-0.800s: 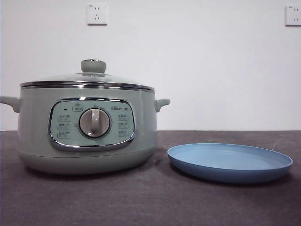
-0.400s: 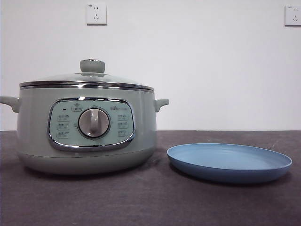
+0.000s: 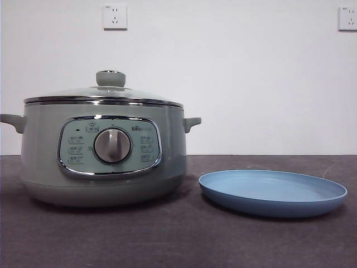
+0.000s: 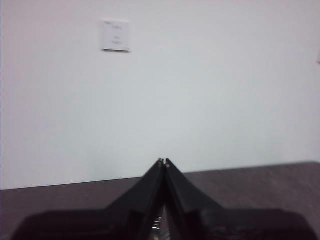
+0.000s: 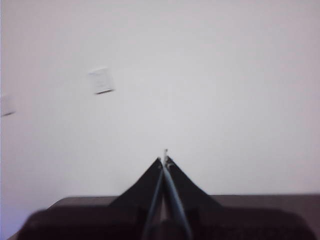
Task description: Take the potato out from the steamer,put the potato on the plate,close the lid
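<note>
Steamer point(image 3: 103, 151) at 9 o'clock, lid point(image 3: 103, 96) on, potato hidden, presumably inside. Plate point(image 3: 273, 192) at 3 o'clock, bare. Left gripper point(image 4: 163, 161) and right gripper point(image 5: 164, 159) pinched closed, empty, away. Open jaws, grip knob point(image 3: 110, 78) squarely, lift straight up.

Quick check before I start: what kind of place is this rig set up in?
Probably an indoor test bench, not a real kitchen: a bare white wall with two power sockets, a dark table, and only a lidded steamer and blue plate staged on it.
</note>
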`<state>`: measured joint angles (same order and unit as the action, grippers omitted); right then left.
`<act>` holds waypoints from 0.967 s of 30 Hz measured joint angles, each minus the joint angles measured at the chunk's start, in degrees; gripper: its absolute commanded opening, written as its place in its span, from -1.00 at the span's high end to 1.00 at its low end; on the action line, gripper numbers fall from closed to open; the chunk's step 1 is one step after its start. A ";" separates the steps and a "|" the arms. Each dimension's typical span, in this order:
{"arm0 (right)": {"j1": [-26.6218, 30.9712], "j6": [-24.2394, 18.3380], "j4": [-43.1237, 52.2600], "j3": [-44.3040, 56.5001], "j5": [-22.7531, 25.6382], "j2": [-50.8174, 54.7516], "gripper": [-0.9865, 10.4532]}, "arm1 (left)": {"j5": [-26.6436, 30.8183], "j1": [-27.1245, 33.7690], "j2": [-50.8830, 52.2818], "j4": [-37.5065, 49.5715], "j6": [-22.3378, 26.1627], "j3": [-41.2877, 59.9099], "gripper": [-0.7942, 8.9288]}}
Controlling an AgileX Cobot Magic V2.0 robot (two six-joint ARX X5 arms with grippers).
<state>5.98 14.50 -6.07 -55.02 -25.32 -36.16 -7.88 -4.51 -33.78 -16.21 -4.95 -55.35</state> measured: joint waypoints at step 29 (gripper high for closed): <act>-7.19 -9.73 -27.87 -28.61 -17.68 -33.05 -0.32 | -14.53 -7.56 -40.98 -21.42 4.35 -26.43 -0.13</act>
<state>-1.21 4.78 -33.93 -83.64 -43.00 -69.21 -22.41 -12.08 -74.76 -37.63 -0.60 -81.78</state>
